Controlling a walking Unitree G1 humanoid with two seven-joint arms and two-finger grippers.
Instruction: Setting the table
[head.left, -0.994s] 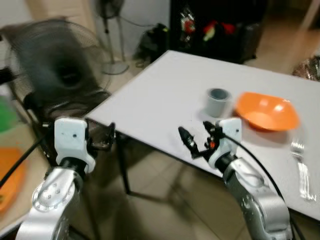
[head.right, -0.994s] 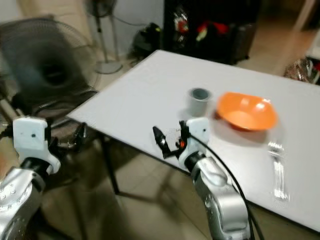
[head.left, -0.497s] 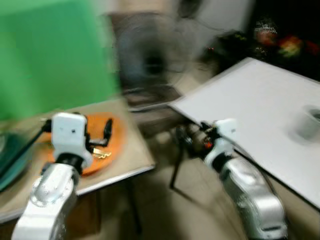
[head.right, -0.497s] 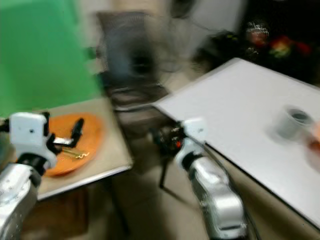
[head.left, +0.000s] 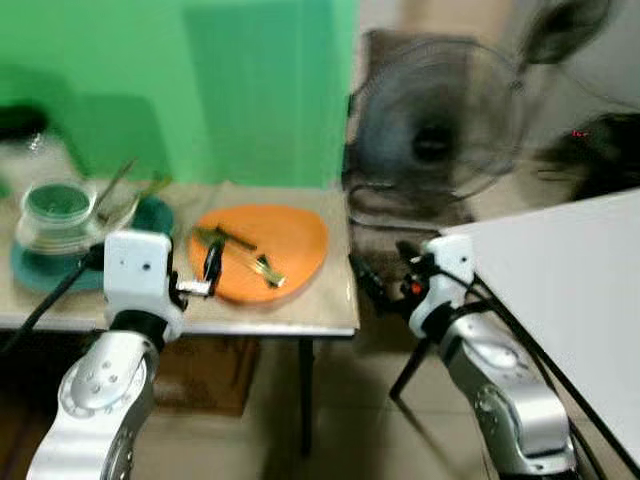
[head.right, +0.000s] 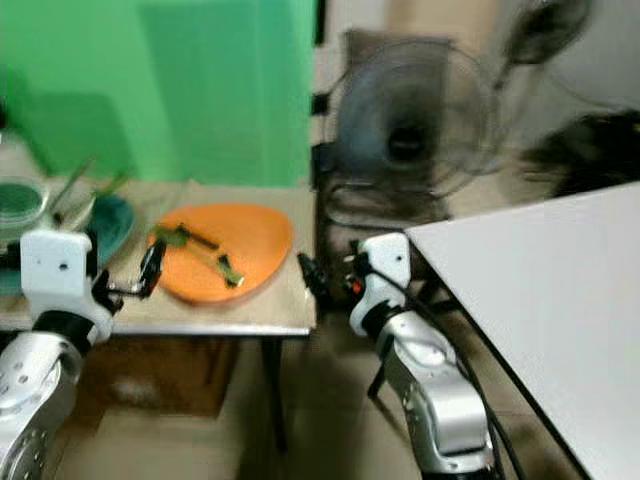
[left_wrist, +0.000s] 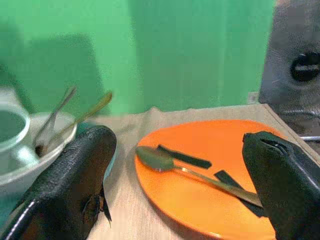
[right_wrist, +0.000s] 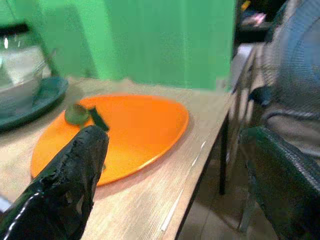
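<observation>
Since the spoon (left_wrist: 172, 167) lies flat on the orange plate (head.left: 290, 240) on the wooden bench (head.left: 300, 315), thin, stiff and likely slippery, the left gripper (head.left: 212, 268), jaws spread like the right gripper's (head.left: 385, 290), should pinch its slim handle.

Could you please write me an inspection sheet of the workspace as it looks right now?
Surface: wooden side table by a green wall; corner of a white table on the robot's right.
Job's things: orange plate holding a spoon and dark cutlery pieces.
Clutter: white bowl on a teal dish, with a cup and utensils leaning in it.
Grippers: left gripper open, short of the plate; right gripper open, off the side table's corner.
Cables: black cable along the right arm.
Surroundings: floor fan behind.
</observation>
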